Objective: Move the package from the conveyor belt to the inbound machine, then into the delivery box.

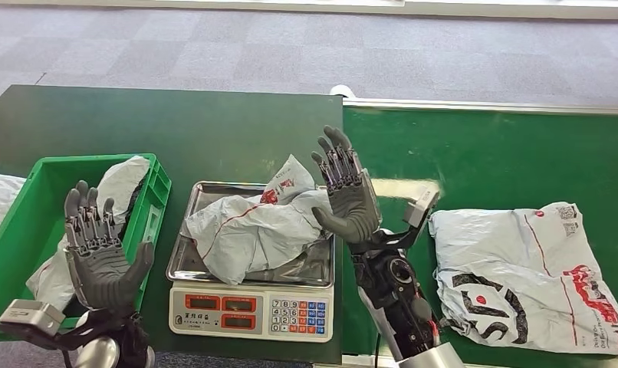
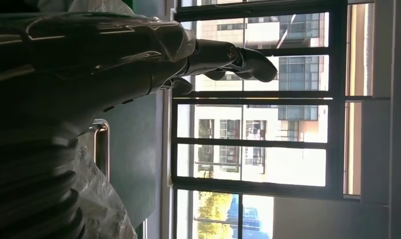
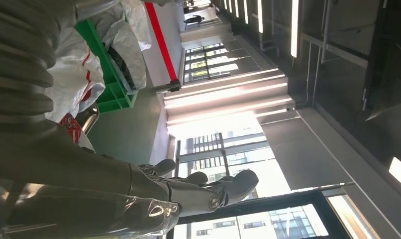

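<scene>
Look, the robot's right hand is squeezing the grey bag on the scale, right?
Not quite. The right hand is open and raised beside the grey bag, holding nothing. The bag lies alone on the scale, as the head view shows.

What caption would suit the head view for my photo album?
Both hands, left and right, raised open on either side of a crumpled grey plastic package on the steel weighing scale, beside a green plastic crate.

Grey carpet-tile floor [image 1: 290, 54] lies at 12 o'clock beyond the dark green table [image 1: 175, 123]. Large dark-framed windows [image 2: 258, 144] admit daylight; ceiling light strips [image 3: 294, 25] are lit.
</scene>
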You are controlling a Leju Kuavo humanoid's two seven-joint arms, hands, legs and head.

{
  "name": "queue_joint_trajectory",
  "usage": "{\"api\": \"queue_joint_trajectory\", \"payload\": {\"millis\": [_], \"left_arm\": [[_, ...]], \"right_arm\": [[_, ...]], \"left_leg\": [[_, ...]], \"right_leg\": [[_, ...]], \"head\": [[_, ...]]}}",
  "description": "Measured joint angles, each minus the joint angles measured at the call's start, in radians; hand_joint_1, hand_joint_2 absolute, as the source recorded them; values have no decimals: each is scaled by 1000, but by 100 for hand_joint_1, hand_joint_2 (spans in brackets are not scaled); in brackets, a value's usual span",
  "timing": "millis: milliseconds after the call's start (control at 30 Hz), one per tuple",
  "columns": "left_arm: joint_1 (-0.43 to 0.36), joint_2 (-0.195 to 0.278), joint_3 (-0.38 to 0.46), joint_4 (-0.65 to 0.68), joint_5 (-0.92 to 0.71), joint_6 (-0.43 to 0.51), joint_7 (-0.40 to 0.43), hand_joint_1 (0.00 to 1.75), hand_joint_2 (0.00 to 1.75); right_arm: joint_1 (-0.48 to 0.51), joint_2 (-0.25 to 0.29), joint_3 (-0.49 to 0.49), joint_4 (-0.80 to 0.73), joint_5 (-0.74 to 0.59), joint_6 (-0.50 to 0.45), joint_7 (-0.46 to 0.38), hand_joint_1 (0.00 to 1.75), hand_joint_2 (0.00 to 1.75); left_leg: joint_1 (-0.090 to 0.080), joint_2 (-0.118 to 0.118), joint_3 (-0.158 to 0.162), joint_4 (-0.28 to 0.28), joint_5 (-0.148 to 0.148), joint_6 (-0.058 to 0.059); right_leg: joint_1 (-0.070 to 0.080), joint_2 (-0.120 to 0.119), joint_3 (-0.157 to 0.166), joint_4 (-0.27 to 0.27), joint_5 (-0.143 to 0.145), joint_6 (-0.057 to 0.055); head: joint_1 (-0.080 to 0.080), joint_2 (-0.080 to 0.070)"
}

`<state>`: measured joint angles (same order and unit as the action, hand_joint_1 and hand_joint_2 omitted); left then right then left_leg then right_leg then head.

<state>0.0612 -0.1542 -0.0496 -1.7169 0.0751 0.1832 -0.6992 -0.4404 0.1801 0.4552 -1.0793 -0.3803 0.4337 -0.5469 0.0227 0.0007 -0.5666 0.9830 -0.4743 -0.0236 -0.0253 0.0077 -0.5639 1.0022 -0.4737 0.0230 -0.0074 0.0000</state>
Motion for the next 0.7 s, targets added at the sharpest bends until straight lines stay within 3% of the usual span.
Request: {"api": "queue_joint_trajectory", "payload": {"millis": [267, 367, 467, 600, 700], "left_arm": [[20, -35, 25, 4, 12, -134, 0, 0, 175], [29, -42, 28, 8, 22, -182, 0, 0, 175], [31, -43, 28, 8, 21, -187, 0, 0, 175], [17, -53, 3, 53, -10, -218, 0, 0, 175], [-16, -54, -42, 114, -33, -226, 3, 0, 175]], "right_arm": [[80, -3, -63, -61, 14, -17, -7, 0, 175], [120, -4, -89, -86, 138, -123, -30, 0, 175], [128, -5, -93, -90, 173, -155, -37, 0, 175], [199, -1, -115, -133, 416, -412, -72, 0, 175], [249, 5, -131, -153, 453, -477, -75, 0, 175]], "left_leg": [[0, 0, 0, 0, 0, 0], [0, 0, 0, 0, 0, 0], [0, 0, 0, 0, 0, 0], [0, 0, 0, 0, 0, 0], [0, 0, 0, 0, 0, 0]], "right_leg": [[0, 0, 0, 0, 0, 0], [0, 0, 0, 0, 0, 0], [0, 0, 0, 0, 0, 0], [0, 0, 0, 0, 0, 0], [0, 0, 0, 0, 0, 0]], "head": [[0, 0], [0, 0], [0, 0], [0, 0], [0, 0]]}}
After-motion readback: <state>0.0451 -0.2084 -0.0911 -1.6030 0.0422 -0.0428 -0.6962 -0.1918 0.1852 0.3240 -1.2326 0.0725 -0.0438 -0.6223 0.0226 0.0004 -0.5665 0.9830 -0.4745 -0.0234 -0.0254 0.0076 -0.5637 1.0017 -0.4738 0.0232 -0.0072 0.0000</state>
